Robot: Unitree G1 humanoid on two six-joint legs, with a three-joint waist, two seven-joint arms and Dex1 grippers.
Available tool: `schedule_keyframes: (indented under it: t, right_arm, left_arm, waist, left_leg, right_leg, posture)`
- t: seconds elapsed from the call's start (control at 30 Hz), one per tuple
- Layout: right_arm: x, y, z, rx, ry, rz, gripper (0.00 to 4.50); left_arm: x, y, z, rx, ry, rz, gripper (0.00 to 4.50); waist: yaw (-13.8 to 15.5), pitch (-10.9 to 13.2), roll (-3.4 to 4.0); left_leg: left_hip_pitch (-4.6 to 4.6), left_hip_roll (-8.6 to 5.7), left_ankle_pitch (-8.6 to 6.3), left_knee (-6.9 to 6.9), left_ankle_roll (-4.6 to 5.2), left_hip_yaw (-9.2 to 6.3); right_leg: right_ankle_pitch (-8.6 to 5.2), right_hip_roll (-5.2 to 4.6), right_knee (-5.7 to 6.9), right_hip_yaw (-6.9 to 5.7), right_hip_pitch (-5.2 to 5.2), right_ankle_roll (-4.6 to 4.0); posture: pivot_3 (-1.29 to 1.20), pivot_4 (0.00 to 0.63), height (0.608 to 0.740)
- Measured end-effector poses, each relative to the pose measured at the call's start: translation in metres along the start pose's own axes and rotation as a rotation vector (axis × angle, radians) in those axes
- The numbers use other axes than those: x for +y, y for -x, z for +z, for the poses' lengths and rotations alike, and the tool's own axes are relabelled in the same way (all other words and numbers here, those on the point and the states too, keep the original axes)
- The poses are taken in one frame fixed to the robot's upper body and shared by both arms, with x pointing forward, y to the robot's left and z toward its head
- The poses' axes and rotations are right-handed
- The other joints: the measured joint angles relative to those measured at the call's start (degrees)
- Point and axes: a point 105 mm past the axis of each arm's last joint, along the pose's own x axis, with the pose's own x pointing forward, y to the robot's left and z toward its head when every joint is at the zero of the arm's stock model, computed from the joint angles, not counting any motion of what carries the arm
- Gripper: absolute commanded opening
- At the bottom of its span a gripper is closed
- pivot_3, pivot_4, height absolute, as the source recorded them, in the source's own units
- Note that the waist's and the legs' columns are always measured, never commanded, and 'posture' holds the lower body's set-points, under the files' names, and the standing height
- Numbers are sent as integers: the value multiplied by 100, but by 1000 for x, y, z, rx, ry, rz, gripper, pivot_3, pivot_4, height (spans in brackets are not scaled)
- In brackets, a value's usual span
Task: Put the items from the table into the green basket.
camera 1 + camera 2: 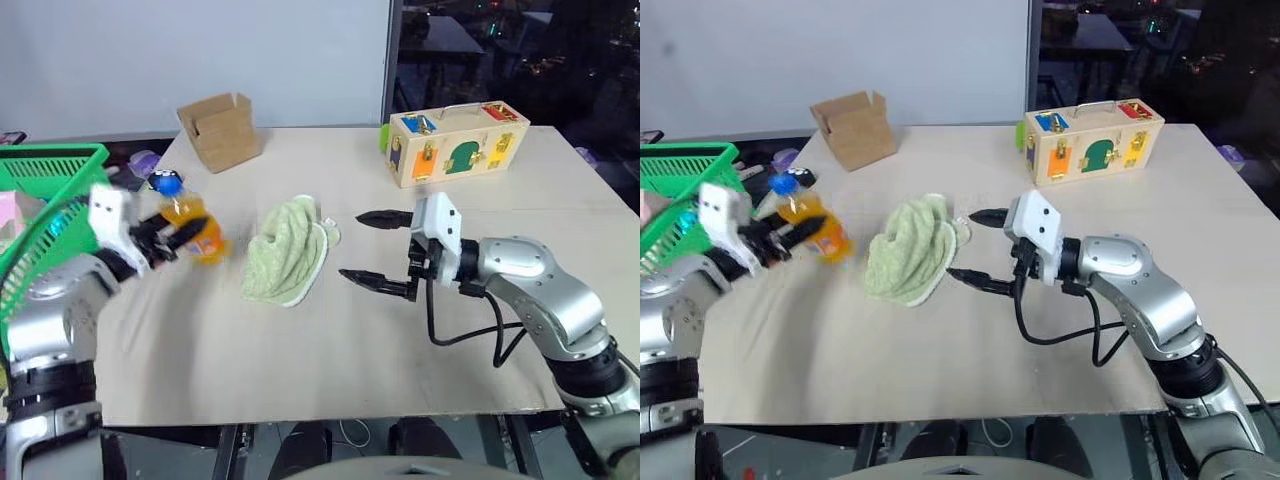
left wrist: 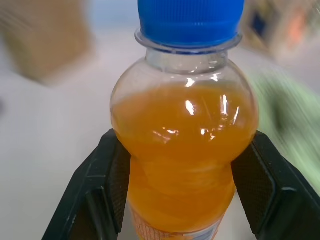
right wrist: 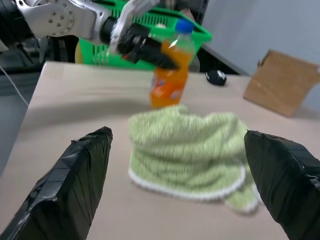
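My left gripper [image 1: 172, 238] has its two black fingers [image 2: 102, 190] pressed against either side of the small orange drink bottle with a blue cap [image 1: 190, 222], clamping its rounded body just below the neck. The bottle stands roughly upright in that grip, over the left part of the large light beige wooden table [image 1: 400, 330]. Just to the left, beyond the table's edge, is the bright green plastic lattice basket [image 1: 45, 185], with the bottle near its rim but outside it.

My right gripper [image 1: 380, 248] is spread wide, holding nothing, and points toward the left across the middle of the table. Its fingertips frame the soft pale green towel [image 1: 288, 250], which lies crumpled on the tabletop between my two grippers, close to the right gripper's tips yet not touched by them.

Farther back on the table, a small brown cardboard box [image 1: 220, 130] sits open-topped near the rear left, and a pale wooden box with coloured doors and latches [image 1: 458, 143] sits at the rear right.
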Motion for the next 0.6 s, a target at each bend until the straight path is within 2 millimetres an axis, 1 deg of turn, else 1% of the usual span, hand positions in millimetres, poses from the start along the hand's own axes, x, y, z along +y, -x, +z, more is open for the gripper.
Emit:
schedule_keyframes:
  t: [0.03,0.1,0.13,0.17,0.2,0.23,0.27,0.37,0.47,0.53,0.6]
  right_arm:
    - [-1,-2,3,-13,7,-1,4500]
    - [-3,-7,7,-34,11,1,4500]
    - [-4,-9,8,-44,13,1,4500]
    - [-5,-11,10,-53,17,0,4500]
    - [-6,-12,11,-56,19,0,4500]
    - [-6,-14,13,-66,20,4,4500]
    - [-8,-19,15,-78,19,10,4500]
    - [-7,-27,26,-123,39,36,4500]
    - [-5,-36,38,-175,63,67,4500]
    - [-3,-39,44,-200,78,87,4500]
    - [-1,-44,50,-226,93,113,4500]
  left_arm:
    - [7,-1,13,-50,-15,40,2675]
    - [20,-3,28,-108,-64,123,2675]
    - [27,-2,32,-122,-93,172,2675]
    - [41,0,35,-132,-139,253,2675]
    - [46,1,35,-132,-154,284,2675]
    - [58,5,36,-129,-192,349,2675]
    - [74,11,38,-123,-240,443,2675]
    - [104,32,50,-112,-385,623,2675]
    - [124,49,63,-128,-460,737,2675]
    - [131,56,64,-122,-480,766,2675]
    - [143,68,58,-94,-485,807,2675]
  waist:
    - [22,0,0]
    - [65,0,-1]
    - [70,0,-1]
    - [72,0,-1]
    - [72,0,-1]
    - [75,-1,-1]
    - [66,1,-3]
    - [76,0,-6]
    - [125,-3,-10]
    - [133,-3,-10]
    - [119,-4,-11]
  left_leg:
    - [1,-3,0,0,0,1]
    - [2,-3,0,0,0,4]
    - [3,-3,0,-2,0,7]
    - [3,-2,0,-4,0,6]
    - [3,-2,0,-4,0,6]
    - [3,-1,0,-6,0,6]
    - [2,1,0,-7,0,6]
    - [0,1,-1,-12,-1,5]
    - [-3,-9,-1,-12,-2,-4]
    - [-2,-10,-1,-12,-2,-6]
    - [0,-9,-1,-14,-2,-5]
  right_leg:
    - [3,-3,0,2,1,-5]
    - [4,-2,-1,3,1,-5]
    - [4,-2,-1,6,-1,-6]
    - [4,0,0,6,-3,-6]
    - [4,0,0,6,-4,-7]
    - [4,1,1,6,-4,-7]
    - [4,6,1,7,-8,-7]
    - [4,6,-1,6,-9,-7]
    - [5,-1,1,-2,-8,-6]
    - [4,-1,2,-4,-8,-6]
    - [4,0,4,-4,-7,-6]
  posture:
    - [25,0,740]
    - [30,0,740]
    - [30,0,740]
    - [33,0,740]
    - [35,0,740]
    - [36,0,740]
    - [37,0,740]
    - [39,0,740]
    - [43,0,740]
    - [44,0,740]
    - [44,0,740]
